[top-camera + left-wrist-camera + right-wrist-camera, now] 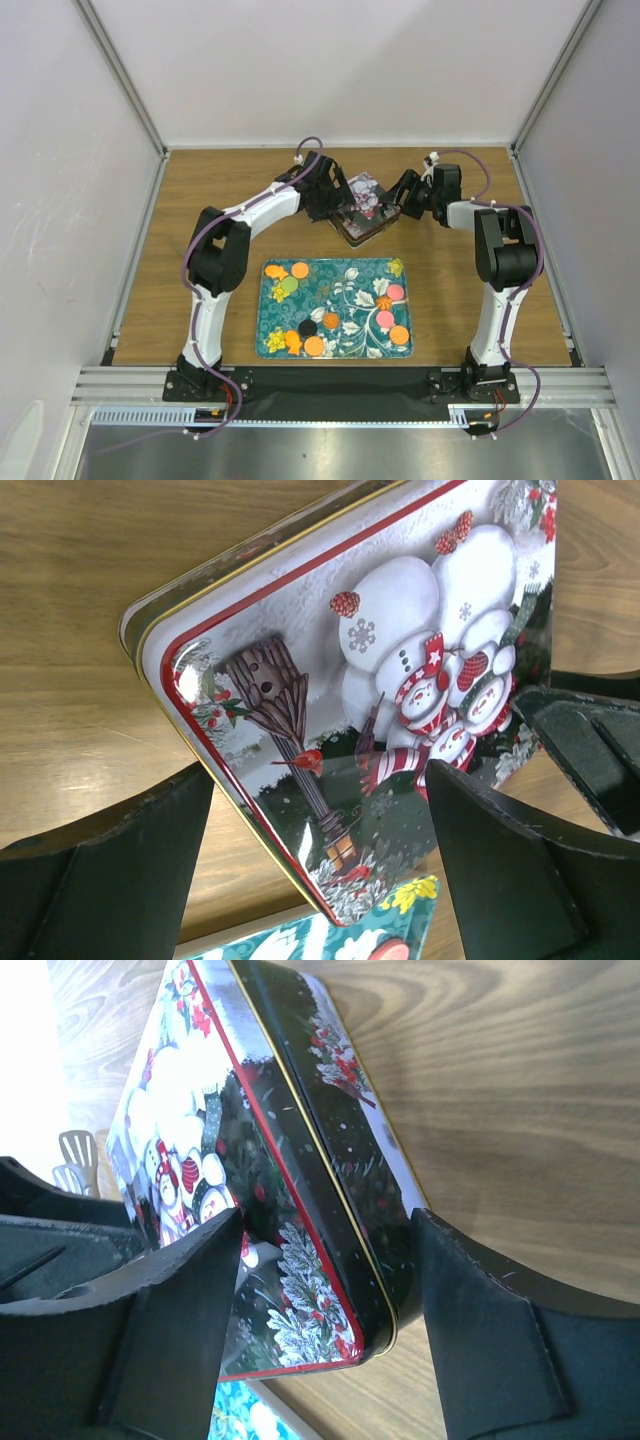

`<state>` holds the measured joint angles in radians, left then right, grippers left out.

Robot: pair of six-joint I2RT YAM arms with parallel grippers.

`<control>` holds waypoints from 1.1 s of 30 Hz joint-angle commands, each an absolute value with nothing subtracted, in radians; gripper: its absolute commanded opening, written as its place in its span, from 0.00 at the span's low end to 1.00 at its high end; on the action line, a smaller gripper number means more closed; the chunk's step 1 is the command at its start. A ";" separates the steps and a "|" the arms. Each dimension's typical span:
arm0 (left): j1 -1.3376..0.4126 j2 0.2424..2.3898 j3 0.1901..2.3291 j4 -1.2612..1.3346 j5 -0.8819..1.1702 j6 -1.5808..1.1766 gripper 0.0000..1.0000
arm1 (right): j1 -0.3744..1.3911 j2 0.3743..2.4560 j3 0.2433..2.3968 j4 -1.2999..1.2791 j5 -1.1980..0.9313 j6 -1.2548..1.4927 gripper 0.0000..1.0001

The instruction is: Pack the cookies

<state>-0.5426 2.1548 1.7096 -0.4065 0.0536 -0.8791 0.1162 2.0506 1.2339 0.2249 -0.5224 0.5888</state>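
Currently the cookies (385, 319) (orange, pink, green and black discs) lie scattered on the teal flowered tray (262, 300) at the near middle of the wooden table (200, 180), none of them in either claw. Just beyond the tray's far edge sits the snowman tin (362, 210), lid on, turned cornerwise, with an arm reaching to it from each side. I read the left gripper (318, 780) as spread wide astride a corner of the tin, and the right gripper (325, 1220) likewise apart – a sliver of table shows between the tin wall and one finger – so neither is clamped on it.
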 commanded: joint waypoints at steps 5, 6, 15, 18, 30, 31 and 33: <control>-0.549 2.169 1.786 -0.410 0.095 -0.811 0.92 | 0.183 1.990 1.195 0.255 -0.597 0.647 0.67; -0.546 2.175 1.786 -0.408 0.103 -0.811 0.92 | 0.184 1.993 1.196 0.255 -0.600 0.649 0.67; -0.506 2.207 1.732 -0.410 0.117 -0.828 0.87 | 0.215 1.968 1.190 0.167 -0.575 0.627 0.59; -0.492 2.217 1.733 -0.423 0.107 -0.821 0.85 | 0.227 1.965 1.187 0.152 -0.568 0.630 0.59; -0.457 2.315 1.894 -0.569 0.046 -0.683 0.81 | 0.374 1.957 1.163 0.121 -0.540 0.626 0.63; -0.456 2.325 1.919 -0.587 0.038 -0.663 0.82 | 0.386 1.950 1.160 0.123 -0.540 0.623 0.64; -0.451 2.348 1.980 -0.635 0.012 -0.612 0.84 | 0.416 1.942 1.157 0.112 -0.535 0.614 0.64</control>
